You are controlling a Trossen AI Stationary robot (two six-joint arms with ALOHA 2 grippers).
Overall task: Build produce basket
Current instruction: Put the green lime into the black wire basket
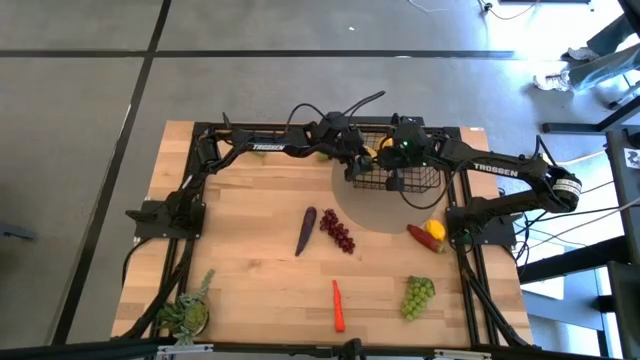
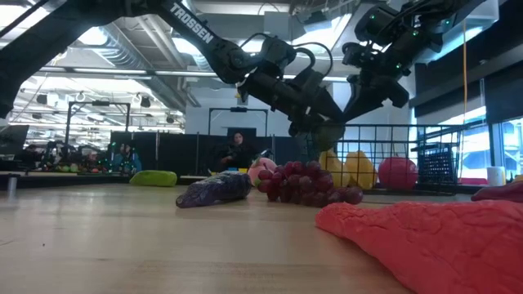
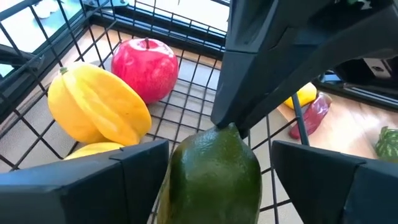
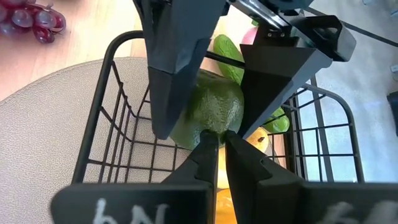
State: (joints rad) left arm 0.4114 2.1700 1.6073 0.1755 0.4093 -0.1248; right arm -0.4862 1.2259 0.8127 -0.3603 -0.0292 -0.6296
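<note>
The black wire basket [image 1: 360,180] stands on a grey round mat at the table's far side. It holds a red apple [image 3: 144,67] and a yellow pepper [image 3: 99,112]. My left gripper [image 3: 217,186] holds a green avocado [image 3: 214,174] above the basket's inside. My right gripper [image 4: 219,146] is shut, with its tips at the avocado's narrow end. On the table lie an eggplant [image 1: 305,230], dark grapes [image 1: 338,232], a carrot [image 1: 338,305], green grapes [image 1: 418,296], a red pepper [image 1: 420,236] and a lemon [image 1: 436,230]. My left gripper holds the avocado's sides [image 4: 186,118] between its two fingers, slanting down from the table's left. The avocado is lifted clear above the basket floor, its narrow end pointing away from the gripper. My right gripper touches the avocado's narrow end [image 3: 231,129] with its shut fingertips, coming down from the table's right. Whether it pinches that end I cannot tell.
A leafy potted plant [image 1: 188,310] stands at the near left corner. A cucumber [image 4: 229,55] shows beyond the avocado. The two arms meet close together over the basket's wire walls [image 4: 112,93]. Bare wood lies at the table's left and middle.
</note>
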